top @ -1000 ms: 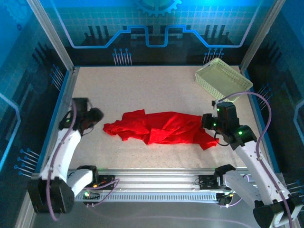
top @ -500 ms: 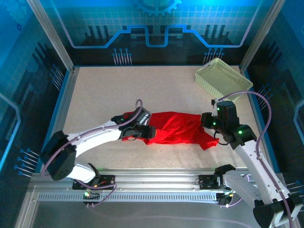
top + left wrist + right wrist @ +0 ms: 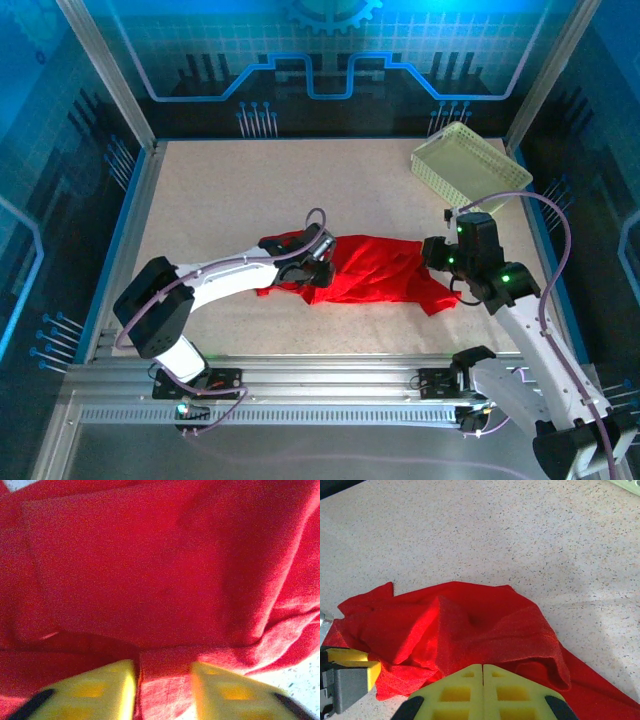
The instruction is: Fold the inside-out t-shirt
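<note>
Top external: red t-shirt [image 3: 375,270] bunched in a long heap across mid-worktop [image 3: 250,190], toward the front rail, not yet folded. Left end effector [image 3: 162,667] down on the shirt's left part, closing on a raised ridge of cloth. Right end effector [image 3: 483,667] pressed together at the right end; cannot tell whether cloth is caught. Probably aiming to grip both ends to stretch the heap flat before any fold.
</note>
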### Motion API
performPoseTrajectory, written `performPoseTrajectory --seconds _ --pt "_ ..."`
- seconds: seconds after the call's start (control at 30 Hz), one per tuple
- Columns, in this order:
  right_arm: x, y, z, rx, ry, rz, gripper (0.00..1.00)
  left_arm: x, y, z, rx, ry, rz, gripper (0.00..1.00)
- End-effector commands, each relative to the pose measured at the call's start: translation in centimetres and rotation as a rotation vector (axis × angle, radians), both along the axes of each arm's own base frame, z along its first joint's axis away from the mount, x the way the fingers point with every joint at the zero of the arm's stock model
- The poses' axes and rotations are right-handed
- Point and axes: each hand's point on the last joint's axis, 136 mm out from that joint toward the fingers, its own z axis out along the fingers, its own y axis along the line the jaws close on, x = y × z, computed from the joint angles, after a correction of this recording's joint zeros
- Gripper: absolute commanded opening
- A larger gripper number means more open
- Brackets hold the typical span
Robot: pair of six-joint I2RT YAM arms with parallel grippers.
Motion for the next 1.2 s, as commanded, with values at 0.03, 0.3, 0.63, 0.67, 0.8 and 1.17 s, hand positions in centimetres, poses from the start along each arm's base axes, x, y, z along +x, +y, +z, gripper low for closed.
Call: performPoseTrajectory --seconds 0.03,0.3,0.63,0.67,0.8,1.17 --pt "0.1 -0.7 0.2 -0.022 -0.008 -0.032 0.0 1.0 -0.2 1.9 -0.013 -0.071 0.01 0.06" --pt "0.5 -2.6 2.6 -0.096 -0.041 -0.105 0.0 0.4 4.5 9.4 -0.075 -0.326 0.102 0.0" --pt "0.6 -2.5 12.9 -0.101 -0.295 -0.043 0.0 -2.7 14.0 27.6 -0.267 -0.792 0.222 0.0" --pt "0.5 -2.3 14.1 -0.093 -0.325 -0.032 0.0 -3.0 14.4 29.2 -0.279 -0.827 0.222 0.0" --pt "-0.1 -1.7 18.7 -0.059 -0.425 0.005 0.0 -4.2 15.7 34.6 -0.323 -0.946 0.23 0.0" --pt "-4.9 -0.7 36.1 0.028 -0.784 0.11 0.0 -7.8 14.9 47.6 -0.557 -1.145 0.091 0.0"
